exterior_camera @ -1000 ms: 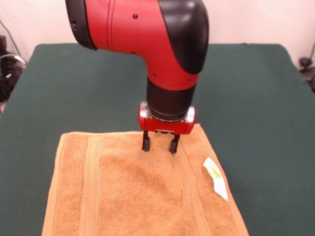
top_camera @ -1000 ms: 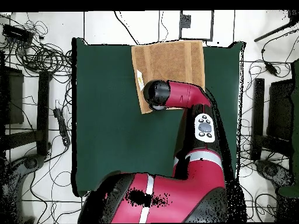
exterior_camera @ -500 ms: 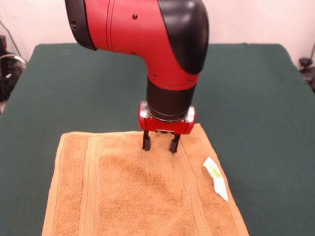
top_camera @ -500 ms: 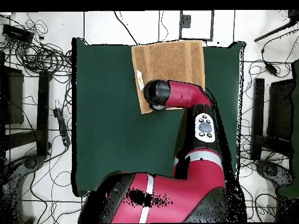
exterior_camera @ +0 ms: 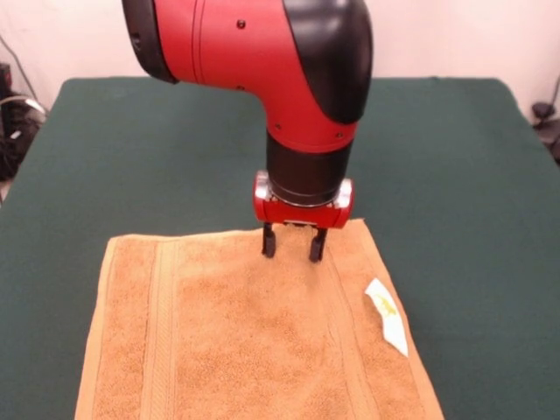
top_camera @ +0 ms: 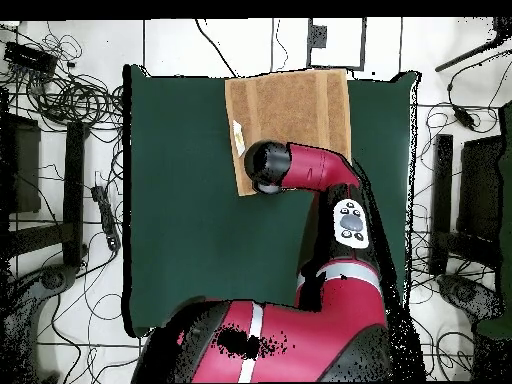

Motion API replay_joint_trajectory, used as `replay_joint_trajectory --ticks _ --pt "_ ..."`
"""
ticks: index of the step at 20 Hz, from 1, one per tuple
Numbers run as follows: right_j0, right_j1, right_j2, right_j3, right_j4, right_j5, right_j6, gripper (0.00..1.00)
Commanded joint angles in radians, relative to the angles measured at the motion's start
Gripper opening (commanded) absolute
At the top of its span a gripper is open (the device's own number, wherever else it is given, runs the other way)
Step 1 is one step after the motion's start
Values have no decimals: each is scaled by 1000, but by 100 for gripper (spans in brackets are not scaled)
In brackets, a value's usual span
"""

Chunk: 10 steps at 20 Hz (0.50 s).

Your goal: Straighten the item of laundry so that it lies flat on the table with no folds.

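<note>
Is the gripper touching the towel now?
Yes. In the front view the open gripper touches the towel near its far edge; the overhead view hides it.

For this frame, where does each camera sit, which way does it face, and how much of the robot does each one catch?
Front view: low, across the table from the robot, facing it; shows the towel, the red and black arm coming down from above, and the open gripper at the towel's far edge.
Overhead view: above the table, looking straight down; shows most of the arm, floor cables, and the towel at the table's top edge.
Shared: towel, table, arm and white label, turned half round between views.
</note>
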Motion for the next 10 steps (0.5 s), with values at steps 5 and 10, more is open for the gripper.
replay_joint_trajectory --ticks 5,10 --pt "76 -34 44 297 106 -37 306 100" --pt "76 -33 50 334 137 -81 309 100"
